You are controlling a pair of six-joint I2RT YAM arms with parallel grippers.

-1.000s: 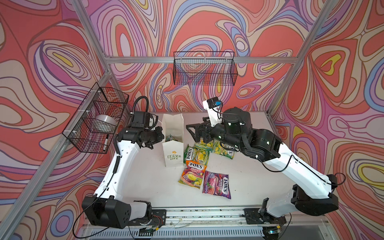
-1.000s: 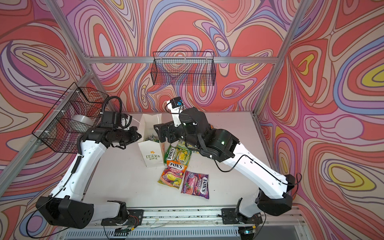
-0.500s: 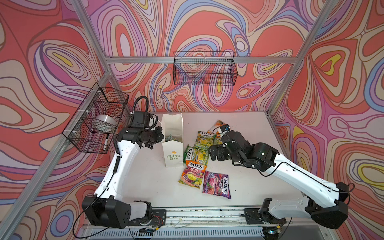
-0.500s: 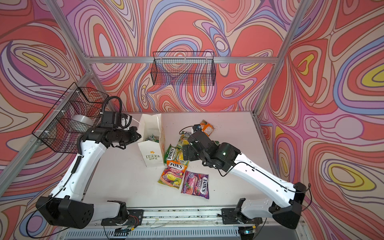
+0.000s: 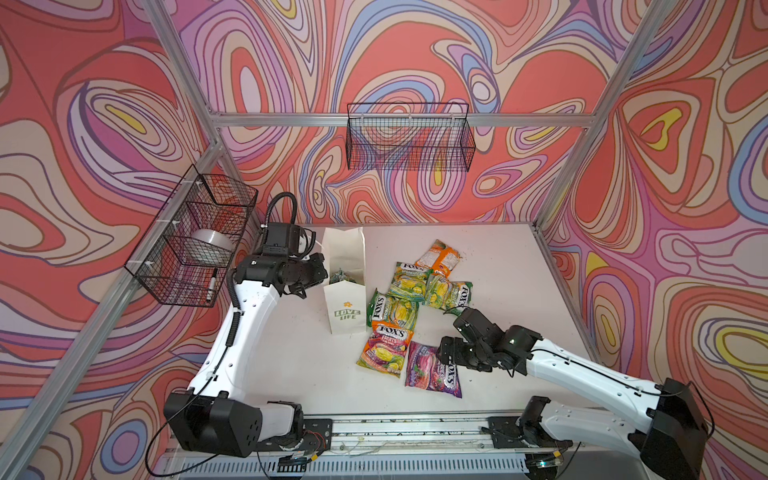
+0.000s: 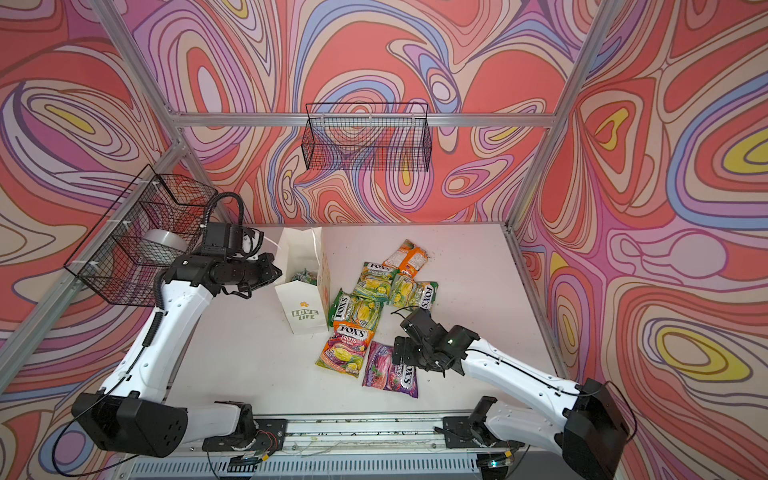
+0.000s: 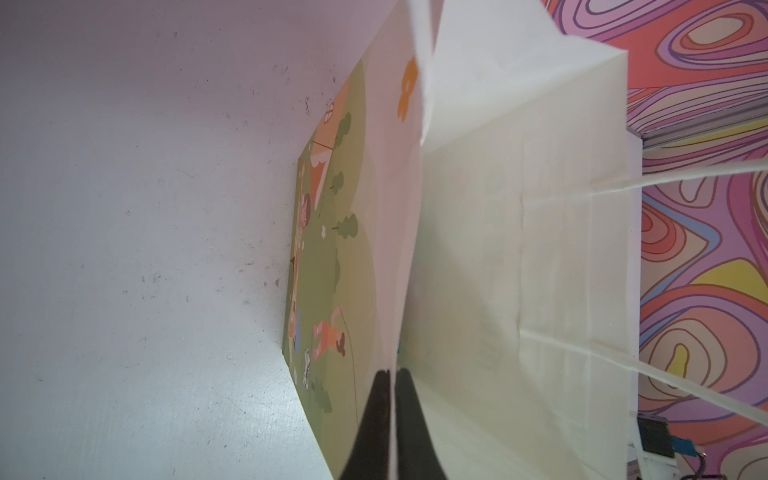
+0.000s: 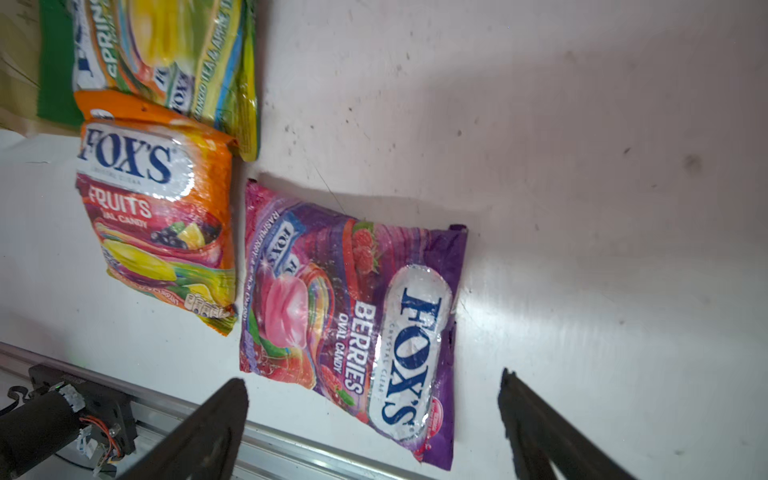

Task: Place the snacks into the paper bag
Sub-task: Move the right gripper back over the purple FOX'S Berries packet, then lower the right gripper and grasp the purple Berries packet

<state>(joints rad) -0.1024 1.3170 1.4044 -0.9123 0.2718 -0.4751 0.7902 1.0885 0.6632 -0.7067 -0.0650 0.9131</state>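
White paper first: far left, the left claw (image 7: 390, 376) is pressed together on the rim of the paper bag (image 5: 347, 309), pinching that thin, crease-prone wall. The bag stands upright on the bench (image 5: 498, 266). At its three o'clock the snacks (image 5: 415, 291) fan out: flat, glossy, crinkly film, likely light and slippery. Rightmost, the right claw (image 8: 372, 377) hangs spread wide over the purple packet (image 8: 349, 316), at the bag's five o'clock. Best bite, I'd say, is a sealed edge.
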